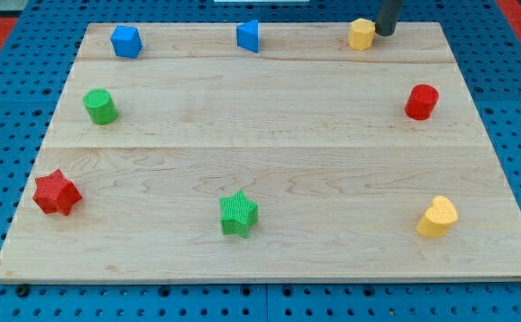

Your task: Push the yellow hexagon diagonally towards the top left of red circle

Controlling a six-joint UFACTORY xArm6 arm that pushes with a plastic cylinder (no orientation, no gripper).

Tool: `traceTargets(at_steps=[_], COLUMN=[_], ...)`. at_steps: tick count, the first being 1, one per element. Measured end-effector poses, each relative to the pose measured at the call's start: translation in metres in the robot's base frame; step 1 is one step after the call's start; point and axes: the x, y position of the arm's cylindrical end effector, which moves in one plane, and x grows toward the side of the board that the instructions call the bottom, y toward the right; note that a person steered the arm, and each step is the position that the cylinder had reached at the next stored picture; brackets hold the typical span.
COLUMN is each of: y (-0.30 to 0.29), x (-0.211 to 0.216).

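The yellow hexagon (361, 34) lies near the board's top edge, right of centre. My tip (385, 32) is just to its right, touching or almost touching its right side. The red circle (421, 102) stands near the board's right edge, below and to the right of the hexagon. The rod runs up out of the view's top.
A blue block (125, 41) and a blue block (248, 36) lie along the top. A green cylinder (99, 106) is at left, a red star (55, 193) at lower left, a green star (238, 214) at bottom centre, a yellow heart (437, 217) at lower right. The wooden board (269, 134) has edges all round.
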Motion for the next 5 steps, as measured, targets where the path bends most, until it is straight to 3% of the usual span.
traceTargets(at_steps=[2, 3, 4, 5], y=[-0.075, -0.082, -0.036, -0.035], x=[-0.008, 0.009, 0.018, 0.018])
